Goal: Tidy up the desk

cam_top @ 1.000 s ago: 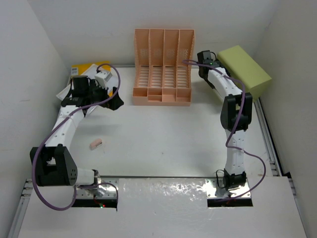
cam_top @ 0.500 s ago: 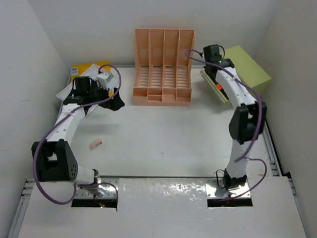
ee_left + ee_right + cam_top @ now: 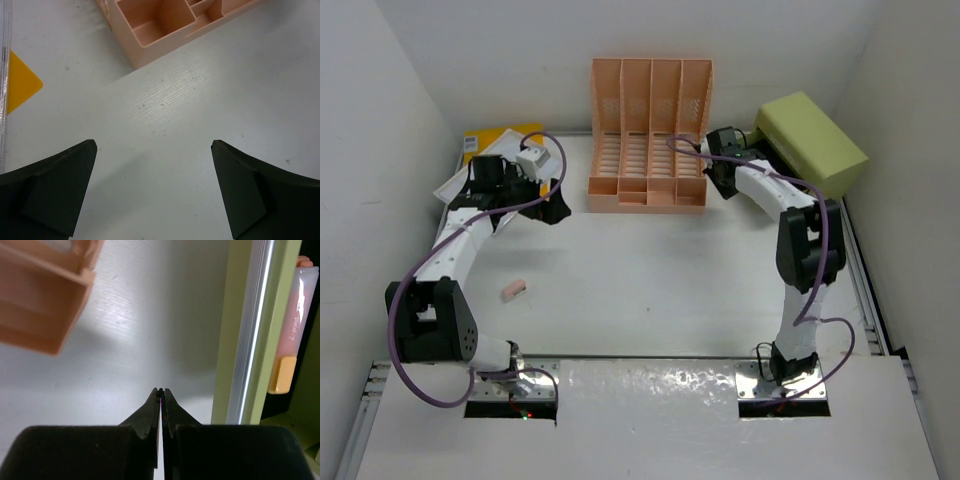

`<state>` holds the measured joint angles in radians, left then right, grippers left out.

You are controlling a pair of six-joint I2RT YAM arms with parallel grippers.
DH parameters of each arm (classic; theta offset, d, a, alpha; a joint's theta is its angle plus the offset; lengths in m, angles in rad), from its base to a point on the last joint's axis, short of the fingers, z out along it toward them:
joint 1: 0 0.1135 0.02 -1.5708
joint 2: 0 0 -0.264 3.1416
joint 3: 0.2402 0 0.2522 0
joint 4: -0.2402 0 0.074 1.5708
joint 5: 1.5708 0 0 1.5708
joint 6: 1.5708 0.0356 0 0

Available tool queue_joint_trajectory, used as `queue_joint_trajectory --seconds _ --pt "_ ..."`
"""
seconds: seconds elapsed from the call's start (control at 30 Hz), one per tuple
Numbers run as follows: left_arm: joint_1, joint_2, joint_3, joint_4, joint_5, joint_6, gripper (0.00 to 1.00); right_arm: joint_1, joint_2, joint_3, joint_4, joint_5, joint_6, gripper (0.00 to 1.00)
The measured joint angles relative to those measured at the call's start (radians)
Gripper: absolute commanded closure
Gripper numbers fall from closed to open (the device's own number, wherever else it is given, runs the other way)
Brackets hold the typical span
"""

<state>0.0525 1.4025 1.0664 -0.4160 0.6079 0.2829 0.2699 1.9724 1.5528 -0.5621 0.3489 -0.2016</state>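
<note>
White walls close in a white counter (image 3: pixel 650 270) that fills the whole floor of the scene, with thin metal rails along its edges; everything to be tidied sits on it. At the far left corner a yellow folder (image 3: pixel 500 135) lies with loose papers, pushed against the wall. Just in front of it hovers the left claw (image 3: pixel 153 145), spread as wide as it goes and gripping nothing, only bare counter between its tips; it looks ready to come down on something flat. Nearer the arms' bases a small pink item (image 3: pixel 513 290) lies alone in the open, well apart from any container, so it probably needs a home. At the back centre a peach rack (image 3: pixel 648 150) leans upright against the wall, its slots showing nothing inside. Between its right corner and a lime-green box (image 3: pixel 815 140) hangs the right claw (image 3: pixel 161 392), its tips pressed together on nothing, low over the counter; closed like that it would suit pushing rather than picking. Through a dark gap in the box a pink tube (image 3: pixel 295 315) shows, stowed inside.
</note>
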Motion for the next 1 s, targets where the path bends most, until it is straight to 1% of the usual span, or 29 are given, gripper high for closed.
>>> queue_joint_trajectory --seconds 0.2,0.27,0.4,0.57,0.83,1.0 --pt "0.000 0.014 0.000 -0.002 -0.014 0.005 0.00 -0.011 0.135 0.111 0.002 0.120 -0.006 1.00" --pt "0.000 0.016 0.000 -0.002 -0.018 0.007 0.00 -0.016 0.156 0.140 0.009 0.156 -0.008 1.00" --pt "0.000 0.021 0.000 -0.005 -0.024 0.010 0.00 -0.027 0.172 0.175 0.033 0.212 -0.021 1.00" --pt "0.000 0.021 0.000 -0.008 -0.035 0.023 0.00 -0.038 0.193 0.209 0.048 0.239 -0.047 1.00" --pt "0.000 0.021 0.000 -0.011 -0.040 0.027 0.00 -0.051 0.232 0.213 0.061 0.299 -0.103 1.00" --pt "0.000 0.024 0.000 -0.016 -0.040 0.027 0.00 -0.089 0.232 0.213 0.082 0.327 -0.117 1.00"
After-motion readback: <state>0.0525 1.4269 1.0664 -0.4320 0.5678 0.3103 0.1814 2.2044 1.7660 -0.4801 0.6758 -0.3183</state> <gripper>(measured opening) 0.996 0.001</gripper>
